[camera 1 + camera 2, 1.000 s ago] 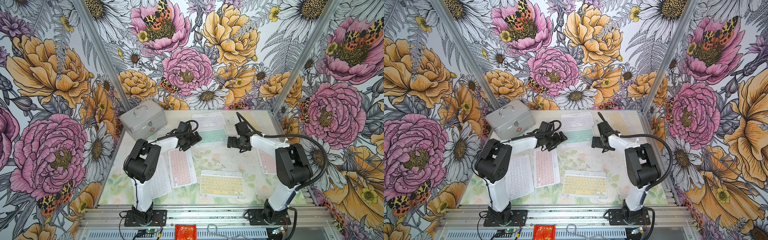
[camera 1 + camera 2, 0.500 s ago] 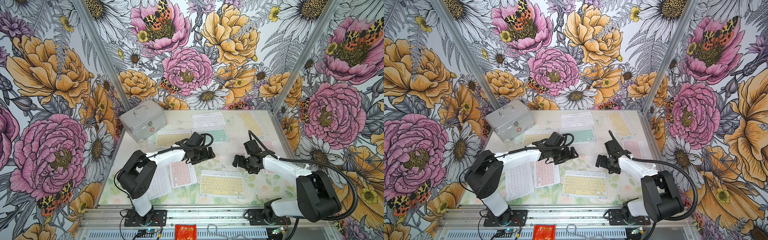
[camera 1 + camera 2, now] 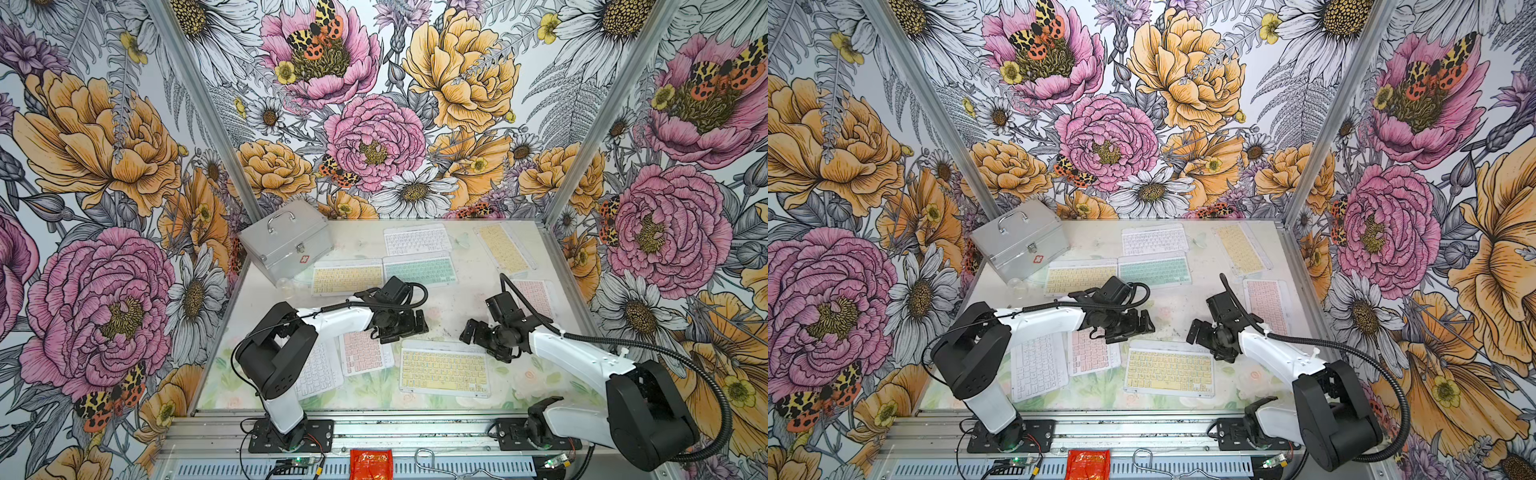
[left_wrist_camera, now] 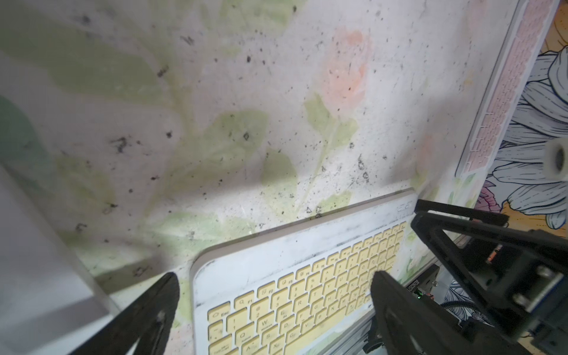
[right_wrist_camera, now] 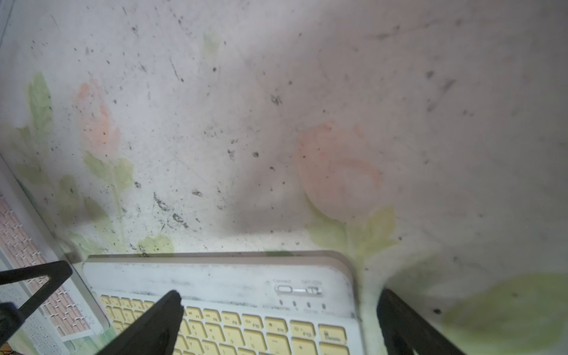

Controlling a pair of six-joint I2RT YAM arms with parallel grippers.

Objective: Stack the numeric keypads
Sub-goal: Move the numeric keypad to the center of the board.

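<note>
Several numeric keypads lie flat and apart on the table. In both top views the nearest is a yellow-keyed keypad [image 3: 444, 370] [image 3: 1169, 369] at the front middle. My left gripper [image 3: 415, 326] [image 3: 1144, 323] hangs open by its far left corner, and my right gripper [image 3: 471, 332] [image 3: 1196, 332] hangs open by its far right corner. In the left wrist view the left gripper [image 4: 275, 278] straddles that yellow keypad [image 4: 307, 295] corner, holding nothing. The right gripper [image 5: 281, 295] straddles the yellow keypad [image 5: 233, 276] end with the switch, also empty.
Other keypads: pink [image 3: 363, 353] and white [image 3: 318, 372] front left, yellow [image 3: 347, 279] and mint [image 3: 419, 270] mid-table, white [image 3: 417, 240] and yellow [image 3: 503, 248] at the back, pink [image 3: 536, 295] on the right. A silver case [image 3: 286, 245] stands back left.
Both arms have swung from the back of the table toward the front, to the front yellow keypad's far corners. Both grippers stayed open.
</note>
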